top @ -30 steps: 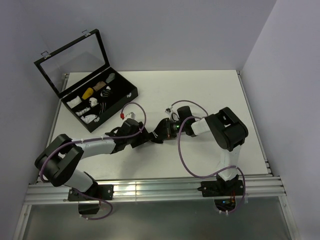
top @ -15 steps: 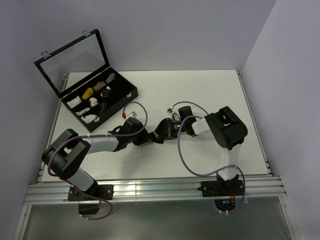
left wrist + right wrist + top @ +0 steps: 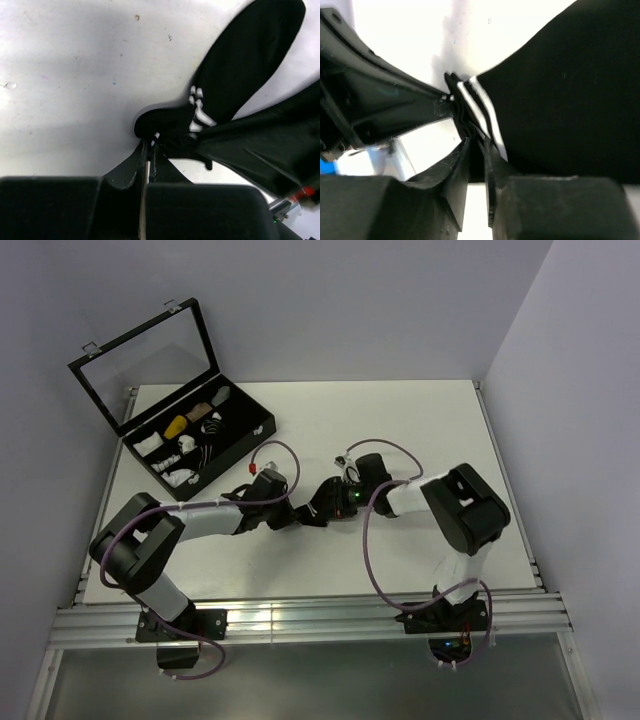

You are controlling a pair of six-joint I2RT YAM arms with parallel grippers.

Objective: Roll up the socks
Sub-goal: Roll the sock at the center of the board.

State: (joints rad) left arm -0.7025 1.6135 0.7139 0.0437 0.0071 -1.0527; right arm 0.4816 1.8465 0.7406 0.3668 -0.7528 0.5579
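A white table [image 3: 400, 430] filled most of the top view, with an open black case [image 3: 230, 462] at its upper left corner, the lid tipped back and small white, yellow and tan rolled bundles [image 3: 176, 427] in its compartments. The left arm [image 3: 190, 525] reached in from the lower left and the right arm [image 3: 465, 510] from the lower right, their tips meeting just left of the table's centre. The socks [image 3: 240, 85] lay there on the bare surface, black, with thin white stripes at the cuff, the foot stretching toward the upper right of the left wrist view. The left gripper [image 3: 149, 145] was pinched together on the dark edge of the cuff. The right gripper [image 3: 476, 145] was opening at the striped cuff from the other side, fabric showing between its narrow fingers.
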